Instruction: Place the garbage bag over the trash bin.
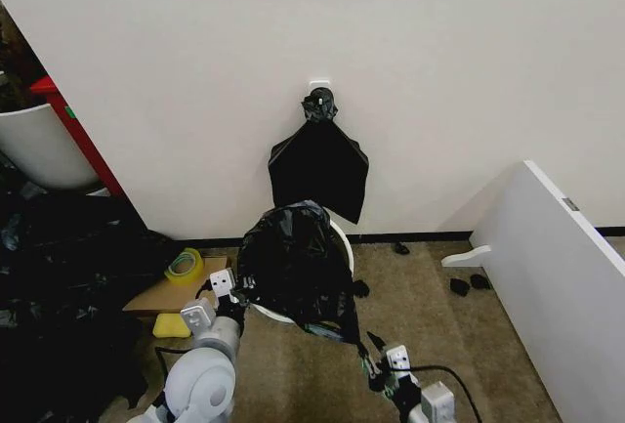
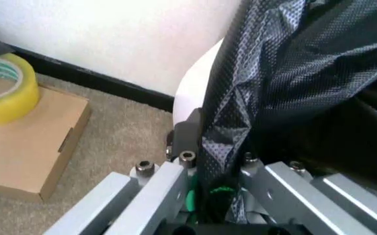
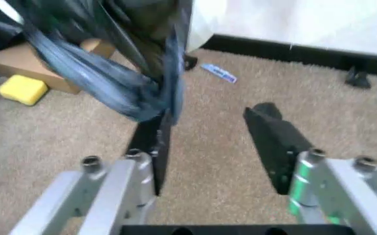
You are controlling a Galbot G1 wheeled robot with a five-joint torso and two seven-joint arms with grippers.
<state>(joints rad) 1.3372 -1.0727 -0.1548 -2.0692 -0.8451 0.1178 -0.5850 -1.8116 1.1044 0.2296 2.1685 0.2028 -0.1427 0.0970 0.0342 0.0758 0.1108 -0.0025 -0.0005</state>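
Head view: garbage bag (image 1: pixel 293 262) over trash bin (image 1: pixel 339 243); left gripper (image 1: pixel 232 291) pinching it (right gripper (image 1: pixel 375 355) spread, empty).

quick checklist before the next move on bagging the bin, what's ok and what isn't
1. Left claw grips the garbage bag: ok, shut on its edge.
2. Right claw grips the bag: not ok, fingers open, plastic only brushing one finger.
3. Bag above the trash bin: ok, draped over most of it.
4. Bag mouth around the rim: cannot tell, rim mostly hidden.
5. Bin upright: ok, as far as visible.
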